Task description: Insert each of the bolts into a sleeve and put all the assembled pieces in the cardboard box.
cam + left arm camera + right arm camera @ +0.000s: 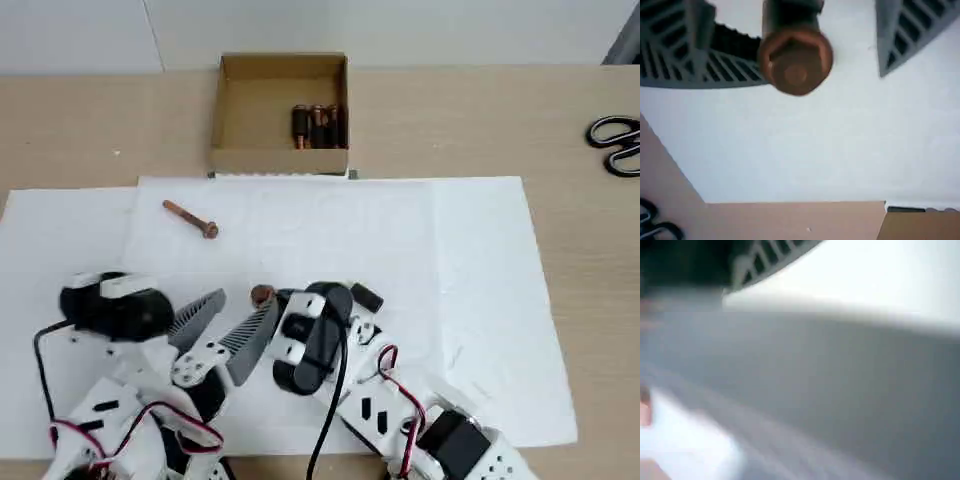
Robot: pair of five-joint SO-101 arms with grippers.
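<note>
The cardboard box (228, 110) stands at the far middle of the table with several assembled pieces (319, 126) in its right part. One loose copper bolt (190, 218) lies on the white paper (450, 260) to the left. My left gripper (248, 298) is open, its grey fingers (912, 30) spread either side of a copper bolt head (796, 61). That bolt (262, 295) sits in a dark sleeve (790, 10) held off the paper at my right gripper (283, 300), which looks shut on it. The right wrist view is a blur.
Scissors (615, 145) lie on the bare table at the far right, off the paper. A small black cylinder (366, 297) shows beside the right arm. A corner of the box (922, 226) shows beyond the paper's edge.
</note>
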